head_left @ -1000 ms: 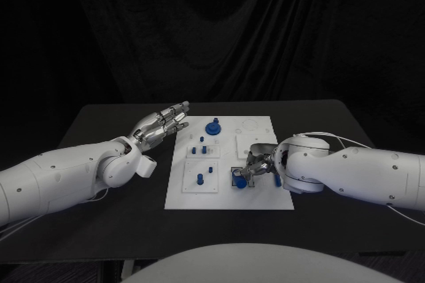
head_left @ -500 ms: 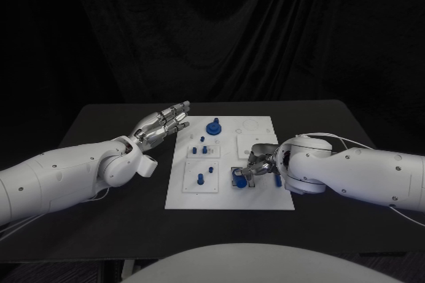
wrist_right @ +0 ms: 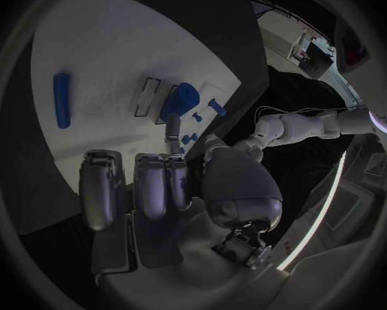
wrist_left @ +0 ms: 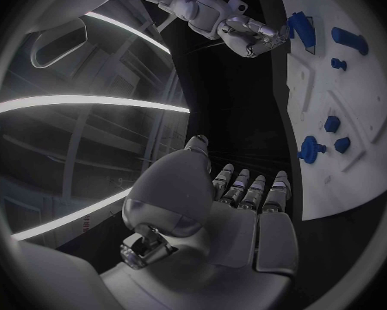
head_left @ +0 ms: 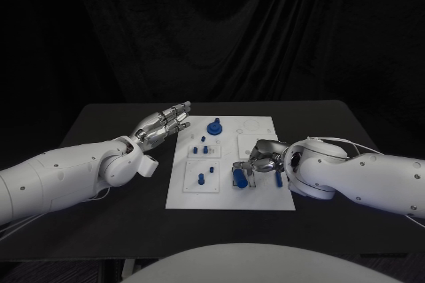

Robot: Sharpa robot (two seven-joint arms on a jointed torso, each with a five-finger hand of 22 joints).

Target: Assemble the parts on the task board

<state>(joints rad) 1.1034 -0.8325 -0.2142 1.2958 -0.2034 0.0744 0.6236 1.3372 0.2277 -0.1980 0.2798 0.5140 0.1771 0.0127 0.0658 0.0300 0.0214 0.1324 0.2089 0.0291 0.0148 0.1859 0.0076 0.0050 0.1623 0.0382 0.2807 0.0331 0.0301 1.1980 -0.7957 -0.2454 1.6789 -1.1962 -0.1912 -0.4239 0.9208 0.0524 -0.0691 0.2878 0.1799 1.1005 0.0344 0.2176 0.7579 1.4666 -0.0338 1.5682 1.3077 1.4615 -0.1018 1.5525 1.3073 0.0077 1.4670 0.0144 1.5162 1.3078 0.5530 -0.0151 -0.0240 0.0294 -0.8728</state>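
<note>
Reaching in from the right, the silver right hand (head_left: 262, 159) hangs over the near right part of the white rectangular task board (head_left: 266, 200), fingers spread and holding nothing. A chunky blue plastic part (head_left: 240, 180) sits on the board just beside its fingertips (head_left: 239, 166); whether they touch it cannot be told. The silver left hand (head_left: 163, 126) is raised off the board's far left edge, fingers straight, apart, empty.

The right hand (head_left: 262, 158) now sits a little higher above the task board (head_left: 228, 197) than a second ago, its fingers (head_left: 241, 167) lifting off the blue part (head_left: 240, 180), which now stands free just below the fingertips.
</note>
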